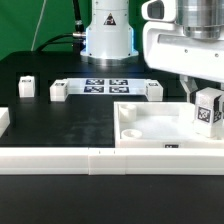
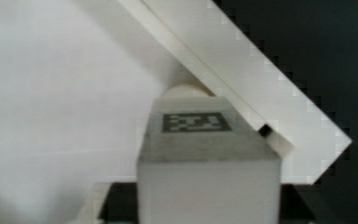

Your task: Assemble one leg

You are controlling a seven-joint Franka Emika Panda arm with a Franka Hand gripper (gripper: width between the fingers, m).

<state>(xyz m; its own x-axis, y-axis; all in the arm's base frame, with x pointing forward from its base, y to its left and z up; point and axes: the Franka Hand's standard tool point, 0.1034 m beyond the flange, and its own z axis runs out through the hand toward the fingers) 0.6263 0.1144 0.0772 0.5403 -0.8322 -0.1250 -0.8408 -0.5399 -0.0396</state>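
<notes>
My gripper (image 1: 206, 100) is shut on a leg (image 1: 209, 115), a small white block with a black-and-white tag on one face. It holds the leg upright at the exterior view's right, over the near right corner of the wide white tray-like piece (image 1: 128, 112). In the wrist view the leg (image 2: 202, 150) fills the space between my dark fingers (image 2: 126, 196), and its far end sits at the inner corner of the tray-like piece (image 2: 69, 100). Whether the leg touches the piece I cannot tell. My gripper in the wrist view (image 2: 204, 205) is mostly hidden behind the leg.
Three more small white legs (image 1: 27, 87), (image 1: 58, 92), (image 1: 153, 90) stand on the black table at the back. The marker board (image 1: 105, 84) lies between them. Long white rails (image 1: 90, 158) run along the front, and another white piece (image 1: 3, 120) sits at the left edge.
</notes>
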